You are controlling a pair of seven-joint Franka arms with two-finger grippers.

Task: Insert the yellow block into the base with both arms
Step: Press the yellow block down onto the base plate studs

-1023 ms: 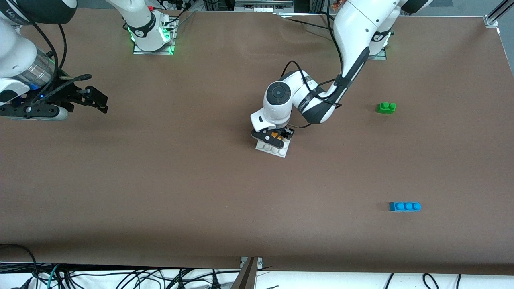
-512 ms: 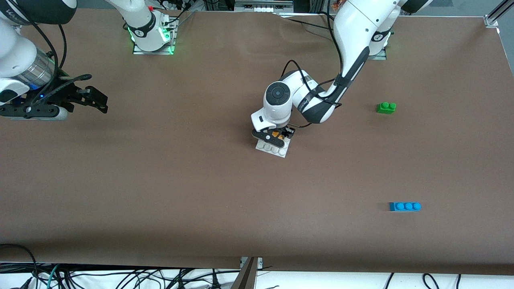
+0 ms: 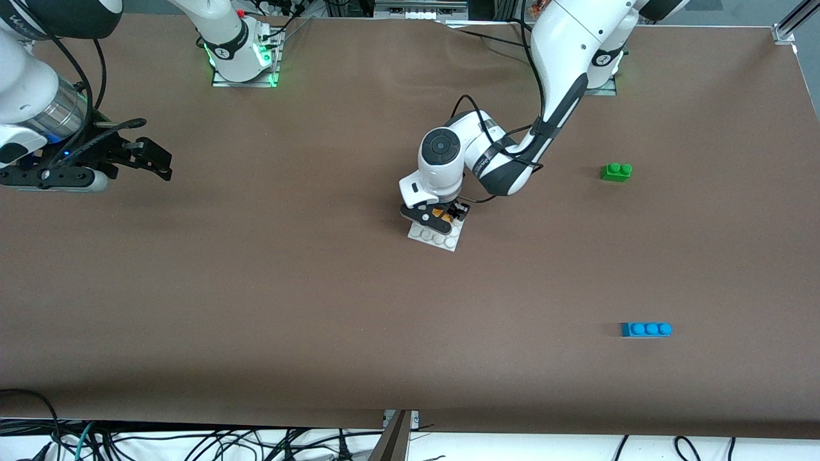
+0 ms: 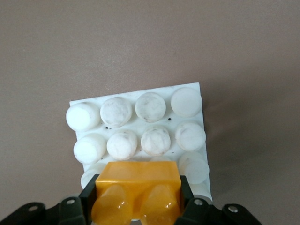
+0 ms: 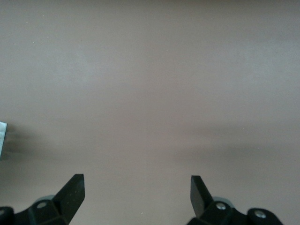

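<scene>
At the right arm's end of the table, the right arm waits with its black two-finger right gripper point(image 3: 150, 160) hanging over bare brown tabletop point(image 3: 288, 288), well apart from the work; its wrist view shows the two fingers spread wide with nothing between them. Near the middle of the table lies the flat square white plastic base point(image 3: 436, 234) with its grid of round studs, and directly over it is the left gripper point(image 3: 441, 216), reaching in from the left arm's base. That gripper is pinching the small yellow-orange plastic block point(image 4: 136, 191) from both sides, the black fingers point(image 4: 89, 199) pressed against its short ends. In the left wrist view the yellow block hangs over the rows of the base closest to the gripper; whether it already touches the studs cannot be told. The main risk, as I judge it, is misalignment: if the block's underside does not sit squarely over the studs, pushing down would jam it tilted on the stud tops or slide the loose base across the table, since nothing pins the base down while the right arm stays away. Opening too soon could also leave the block resting only on top, not seated. Toward the left arm's end lie a green two-stud plastic brick point(image 3: 616, 171) and, nearer the front camera, a longer blue three-stud brick point(image 3: 646, 330), both well apart from the base.
</scene>
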